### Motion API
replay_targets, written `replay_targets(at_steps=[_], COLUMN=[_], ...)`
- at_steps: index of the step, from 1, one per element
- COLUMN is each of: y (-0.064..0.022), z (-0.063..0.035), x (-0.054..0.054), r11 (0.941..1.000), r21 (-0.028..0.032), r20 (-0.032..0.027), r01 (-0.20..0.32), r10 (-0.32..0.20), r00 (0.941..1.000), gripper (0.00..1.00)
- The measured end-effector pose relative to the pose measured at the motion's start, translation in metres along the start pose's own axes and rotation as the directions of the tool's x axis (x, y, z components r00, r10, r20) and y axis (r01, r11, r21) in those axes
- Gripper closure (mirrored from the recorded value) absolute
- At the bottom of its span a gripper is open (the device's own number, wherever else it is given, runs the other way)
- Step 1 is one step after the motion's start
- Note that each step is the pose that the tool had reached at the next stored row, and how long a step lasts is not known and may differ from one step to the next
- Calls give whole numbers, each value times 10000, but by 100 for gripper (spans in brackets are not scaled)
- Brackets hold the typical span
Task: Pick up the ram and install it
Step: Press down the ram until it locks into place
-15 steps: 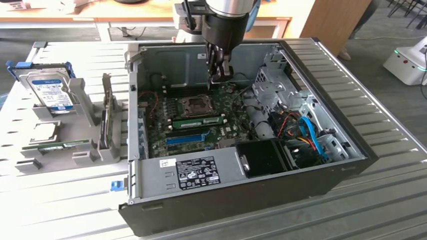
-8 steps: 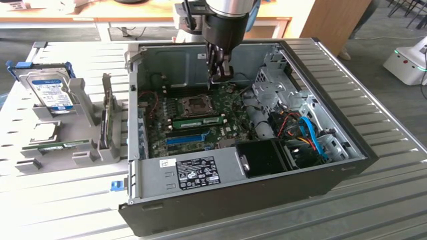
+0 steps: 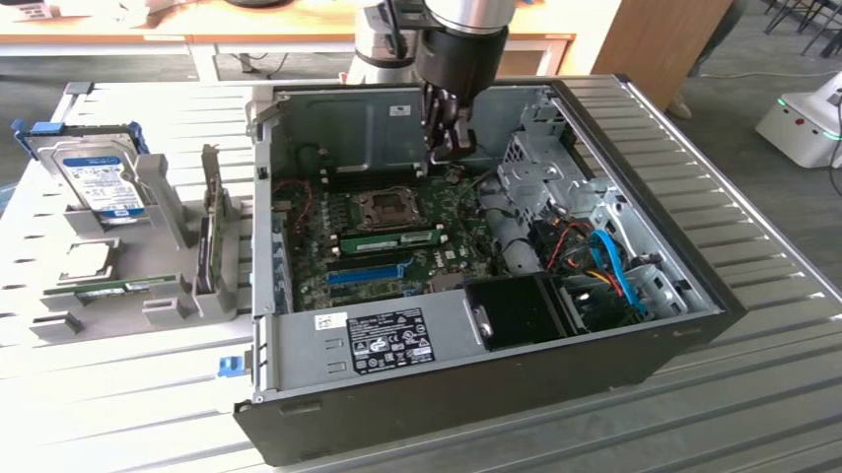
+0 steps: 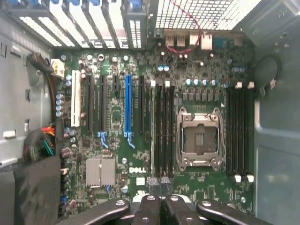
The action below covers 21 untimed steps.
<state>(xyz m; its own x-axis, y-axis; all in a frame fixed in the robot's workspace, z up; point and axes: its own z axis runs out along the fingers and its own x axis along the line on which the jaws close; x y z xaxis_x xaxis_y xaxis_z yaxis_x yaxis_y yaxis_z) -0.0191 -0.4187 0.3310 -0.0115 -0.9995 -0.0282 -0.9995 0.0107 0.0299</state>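
Observation:
One ram [image 3: 390, 239], a long green stick with a white label, sits along a memory slot on the motherboard, just on the near side of the CPU socket [image 3: 390, 205]. A second green stick [image 3: 118, 289] lies on the grey fixture [image 3: 158, 246] at the exterior view's left. My gripper [image 3: 455, 150] hangs inside the open computer case [image 3: 658, 335], above the board and behind the CPU socket, apart from both sticks. In the wrist view my gripper [image 4: 158, 182] is shut with nothing between its pads, over the black memory slots [image 4: 164, 126] beside the CPU socket [image 4: 199, 138].
A hard drive [image 3: 99, 175] with a blue-white label stands in the fixture. A long blue slot [image 3: 366, 273] lies near the ram. Blue and orange cables [image 3: 608, 268] and drive cages fill the case's right side. A white machine [image 3: 803, 123] stands beyond the table.

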Motion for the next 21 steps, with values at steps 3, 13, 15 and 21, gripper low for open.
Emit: replay_targets(at_steps=[3, 13, 15, 21], y=[-58, -136, -136, -138], z=[-2, 7, 25, 100], x=[-1, -2, -1, 1], r11=[10000, 10000, 10000, 10000], r21=[1, 1, 0, 1], r20=[0, 3, 2, 3], r01=[-1, 0, 0, 0], r10=[1, 0, 0, 0], r00=[10000, 10000, 10000, 10000], gripper=[90, 90, 90, 90])
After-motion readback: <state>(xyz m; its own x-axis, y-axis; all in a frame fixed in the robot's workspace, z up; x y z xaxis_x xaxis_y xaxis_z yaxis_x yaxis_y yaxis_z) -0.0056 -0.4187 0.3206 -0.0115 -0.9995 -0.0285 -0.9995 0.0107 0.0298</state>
